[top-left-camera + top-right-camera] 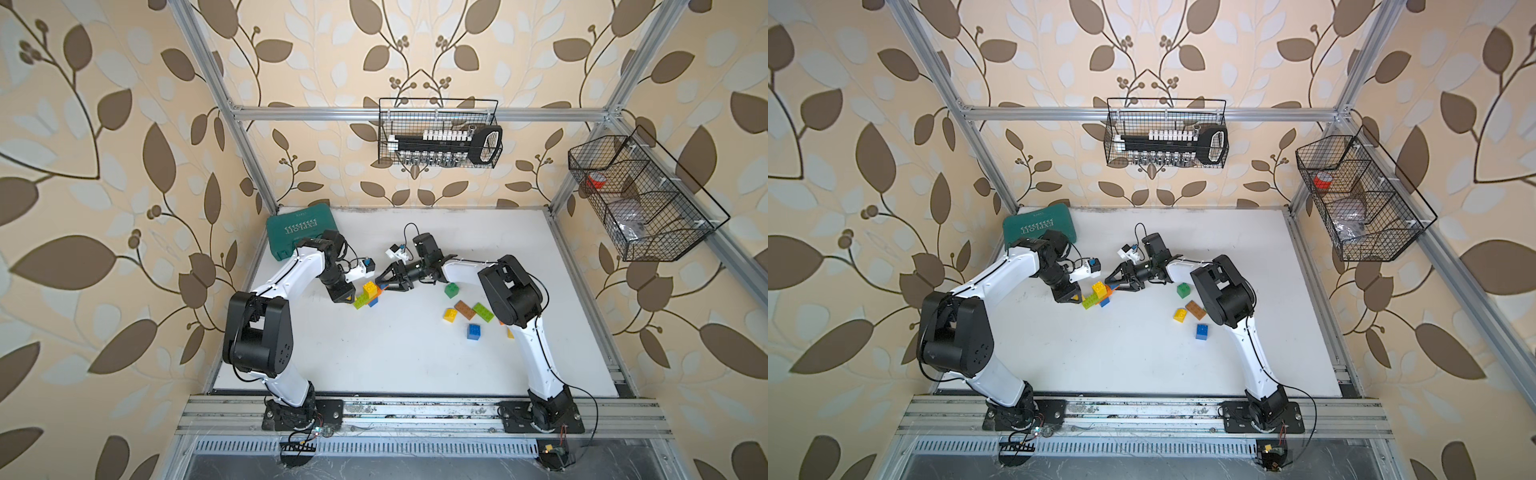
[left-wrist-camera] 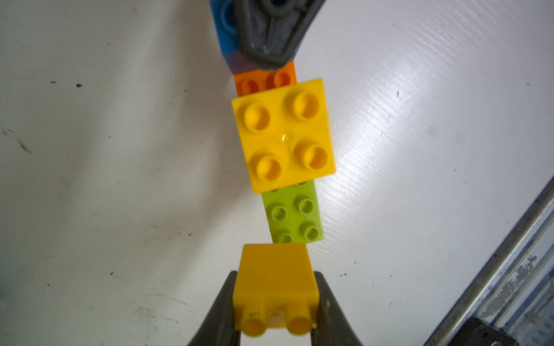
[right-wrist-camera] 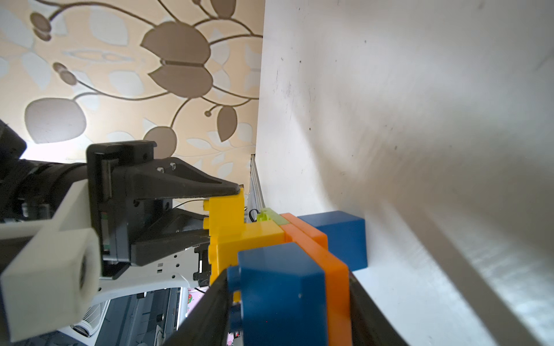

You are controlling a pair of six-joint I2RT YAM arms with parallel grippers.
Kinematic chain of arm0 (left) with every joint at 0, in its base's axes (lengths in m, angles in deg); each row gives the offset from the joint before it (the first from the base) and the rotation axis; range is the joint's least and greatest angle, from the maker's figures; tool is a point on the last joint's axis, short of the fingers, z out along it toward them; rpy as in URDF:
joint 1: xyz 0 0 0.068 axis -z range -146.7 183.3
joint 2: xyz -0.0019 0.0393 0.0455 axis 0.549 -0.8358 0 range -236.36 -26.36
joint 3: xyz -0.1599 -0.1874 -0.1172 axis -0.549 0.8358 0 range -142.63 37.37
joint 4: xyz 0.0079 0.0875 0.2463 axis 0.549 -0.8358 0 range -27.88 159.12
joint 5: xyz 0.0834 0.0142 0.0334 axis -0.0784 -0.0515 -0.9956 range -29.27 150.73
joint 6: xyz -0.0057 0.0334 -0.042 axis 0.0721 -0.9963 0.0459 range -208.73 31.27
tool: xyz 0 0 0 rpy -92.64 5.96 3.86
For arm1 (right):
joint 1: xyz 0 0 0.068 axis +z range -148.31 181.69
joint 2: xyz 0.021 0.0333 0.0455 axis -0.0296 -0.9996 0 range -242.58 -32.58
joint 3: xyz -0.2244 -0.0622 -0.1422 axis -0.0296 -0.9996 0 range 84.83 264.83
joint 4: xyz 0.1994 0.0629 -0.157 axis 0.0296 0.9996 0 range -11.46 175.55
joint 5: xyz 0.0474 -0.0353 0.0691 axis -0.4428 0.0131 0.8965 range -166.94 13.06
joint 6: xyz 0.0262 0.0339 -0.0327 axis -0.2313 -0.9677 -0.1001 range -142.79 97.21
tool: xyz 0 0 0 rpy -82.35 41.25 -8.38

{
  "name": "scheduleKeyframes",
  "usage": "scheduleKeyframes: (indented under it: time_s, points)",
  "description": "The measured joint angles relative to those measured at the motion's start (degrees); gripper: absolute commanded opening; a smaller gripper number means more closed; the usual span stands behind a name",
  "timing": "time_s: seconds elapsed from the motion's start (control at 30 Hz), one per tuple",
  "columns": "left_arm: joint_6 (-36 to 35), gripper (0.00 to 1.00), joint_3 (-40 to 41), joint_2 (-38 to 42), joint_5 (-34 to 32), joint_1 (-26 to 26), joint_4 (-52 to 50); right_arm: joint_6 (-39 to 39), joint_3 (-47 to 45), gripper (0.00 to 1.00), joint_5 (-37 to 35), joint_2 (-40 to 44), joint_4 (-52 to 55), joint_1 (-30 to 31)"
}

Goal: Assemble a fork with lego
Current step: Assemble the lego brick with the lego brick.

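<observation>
Left gripper (image 2: 274, 299) is clamping tight on the yellow end brick of the lego assembly (image 2: 283, 134), held left of centre above the table (image 1: 395, 353). Right gripper (image 3: 286, 287) is pinching its blue-and-orange end. Light, rigid, slick plastic: flat side walls are likely offering the surest hold.

Under the right arm's elbow (image 1: 513, 297) some loose bricks get lost. In a top view only slivers of a yellow brick (image 1: 510, 333) and an orange brick (image 1: 501, 322) peek out. The left arm (image 1: 309, 255) covers a corner of the teal case (image 1: 291, 230). In the left wrist view the held yellow brick (image 2: 274, 275) ends just short of the bottom edge between the left fingers (image 2: 218, 314). One of the right fingers (image 2: 269, 33) hides most of a blue brick (image 2: 225, 28). What lies in the side wire basket (image 1: 656, 245) is too small to name.
</observation>
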Motion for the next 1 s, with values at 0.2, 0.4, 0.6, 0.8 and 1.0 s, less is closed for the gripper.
scheduleKeyframes:
  time_s: [0.2,0.4,0.6,0.8,1.0]
  points:
    - [0.2,0.00,0.2,0.1,0.0,0.4,0.7,-2.1,-1.4,0.46,0.3,0.0,-3.1,0.0]
    - [0.6,0.00,0.4,0.2,0.0,0.4,1.6,-6.3,-6.0,0.40,-0.5,1.8,-8.9,0.0]
    - [0.5,0.00,0.8,1.4,0.2,0.4,2.4,-11.2,-11.3,0.39,-2.7,4.1,-15.4,-0.2]
    - [-0.7,0.00,0.8,2.1,1.4,0.8,2.6,-14.2,-16.9,0.38,-5.8,7.5,-19.2,-1.5]
    - [-1.0,0.00,2.0,2.8,3.0,2.0,4.9,-18.1,-21.4,0.38,-8.3,8.9,-25.7,-2.1]
